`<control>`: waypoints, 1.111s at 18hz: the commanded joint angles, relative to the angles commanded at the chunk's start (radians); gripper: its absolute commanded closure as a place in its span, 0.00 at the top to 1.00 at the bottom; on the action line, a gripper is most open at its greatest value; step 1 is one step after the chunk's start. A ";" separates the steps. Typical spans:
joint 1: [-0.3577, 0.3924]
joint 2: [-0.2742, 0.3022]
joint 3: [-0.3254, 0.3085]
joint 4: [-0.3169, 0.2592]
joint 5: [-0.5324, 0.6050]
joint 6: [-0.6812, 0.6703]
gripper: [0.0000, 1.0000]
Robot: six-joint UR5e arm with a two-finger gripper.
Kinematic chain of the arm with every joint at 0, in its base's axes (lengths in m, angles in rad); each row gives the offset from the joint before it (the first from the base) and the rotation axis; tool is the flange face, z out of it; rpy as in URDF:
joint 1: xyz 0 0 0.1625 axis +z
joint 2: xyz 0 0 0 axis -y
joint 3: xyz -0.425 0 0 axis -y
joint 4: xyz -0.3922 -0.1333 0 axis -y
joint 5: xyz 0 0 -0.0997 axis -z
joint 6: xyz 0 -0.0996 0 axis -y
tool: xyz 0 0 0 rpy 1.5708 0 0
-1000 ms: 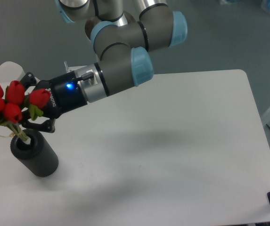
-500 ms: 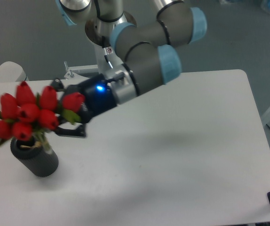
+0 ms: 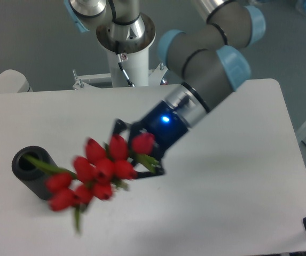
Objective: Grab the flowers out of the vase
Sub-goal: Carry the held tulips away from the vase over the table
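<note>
the gripper (image 3: pixel 134 160) sits near the middle of the frame, high over the white tabletop (image 3: pixel 238 176), hanging off the grey and pale-blue arm (image 3: pixel 206 69) that slants down from the upper right. a blue light glows on the gripper's black body. its fingers (image 3: pixel 155 169) are mostly hidden behind the bunch, but they look pinched on the flowers (image 3: pixel 102 170), with one dark finger showing just under the rightmost bud.

the flowers are out of the vase (image 3: pixel 31 172), a cluster of red tulip buds with green leaves, blurred, spread across the lower middle-left of the frame. the bunch tilts, buds trailing down toward the lower left, and a green leaf or stem reaches left toward the vase's rim; whether it touches the rim, cannot tell through the blur. another green strand droops below the lowest buds.

the vase stands at the left side of the frame, a matte black cylinder leaning slightly in the view, its round hole facing up. the nearest buds are just beside its right wall.

at the top of the frame, the arm's white base post (image 3: pixel 127 64) rises behind the far edge of the tabletop.
</note>
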 joint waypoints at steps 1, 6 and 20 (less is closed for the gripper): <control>0.005 -0.002 0.001 -0.002 0.006 -0.002 0.22; 0.005 -0.005 0.006 -0.005 0.187 0.000 0.22; -0.008 0.008 -0.032 -0.104 0.600 0.207 0.21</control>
